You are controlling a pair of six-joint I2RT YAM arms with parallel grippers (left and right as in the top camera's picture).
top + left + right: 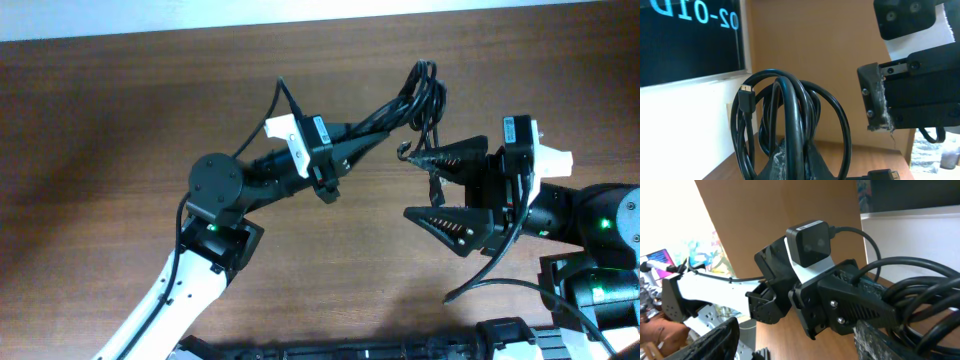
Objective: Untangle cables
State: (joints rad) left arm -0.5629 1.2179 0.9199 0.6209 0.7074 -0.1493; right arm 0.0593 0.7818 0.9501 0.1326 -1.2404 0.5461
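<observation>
The cables [425, 92] are a bundle of thin black loops held up off the wooden table [120, 120]. My left gripper [393, 125] is shut on the bundle from the left. In the left wrist view the loops [790, 120] rise from between its jaws [800, 162], with a gold-tipped plug [746, 97] on the left and another plug [882, 175] at the bottom. My right gripper [410, 185] is open just below the bundle. Its upper finger lies beside a hooked cable end [404, 152] and a dangling strand. In the right wrist view the cables [925, 280] sit at the right, beyond its spread fingers [795, 345].
The two grippers are close together above the table's back middle. The right gripper's padded finger [880, 105] fills the right of the left wrist view. The left gripper and its camera [812, 242] fill the middle of the right wrist view. A white wall edge [300, 15] runs behind the table.
</observation>
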